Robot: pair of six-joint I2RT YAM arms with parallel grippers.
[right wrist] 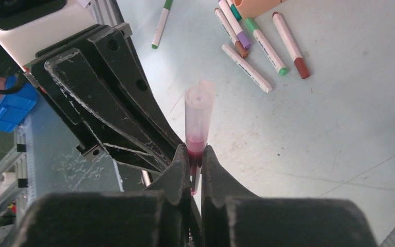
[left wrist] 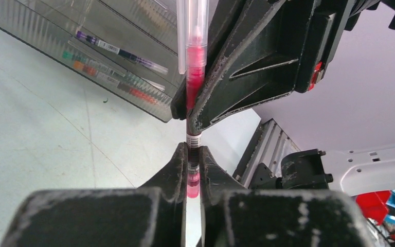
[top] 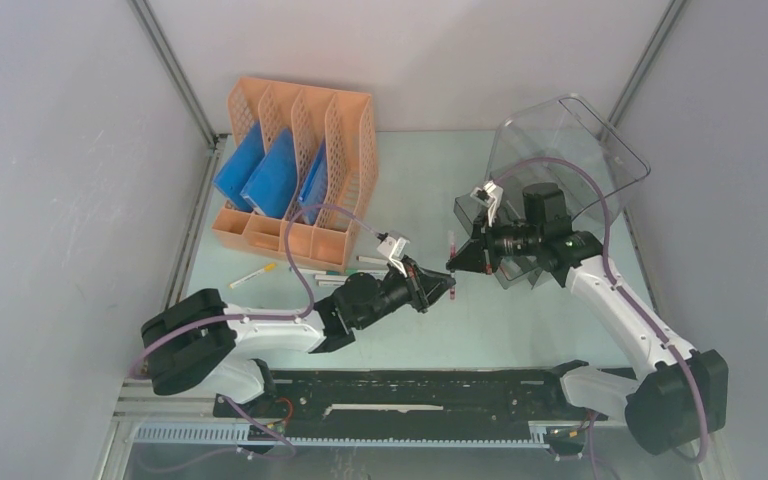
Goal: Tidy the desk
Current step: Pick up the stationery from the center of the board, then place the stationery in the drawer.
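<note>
A pale mint-green counter (top: 505, 325) fills the floor of a grey-walled cell and lies beneath two black-and-white robot arms. The arms meet over the middle of it, above the surface.

Both pairs of fingers are clenched on the same pink marker (top: 451, 243), which stands roughly upright between them. The left fingers (left wrist: 176, 172) pinch its lower end, with the pink tip showing in the narrow gap between them. The right fingers (right wrist: 215, 175) grip the barrel higher up, just under the clear cap (right wrist: 199, 110), which sticks out past them. In the overhead view the left fingers (top: 438, 284) and right fingers (top: 463, 262) almost touch.

An orange perforated file rack (top: 295, 165) at the back left holds blue folders (top: 272, 185). A clear plastic drawer box (top: 570, 140) stands at the back right, and the left wrist view shows pens lying inside its drawers (left wrist: 110, 54).

Several loose markers (right wrist: 247, 67) lie on the counter just in front of the rack. One more, with a yellow cap (top: 252, 277), lies apart on the left.
</note>
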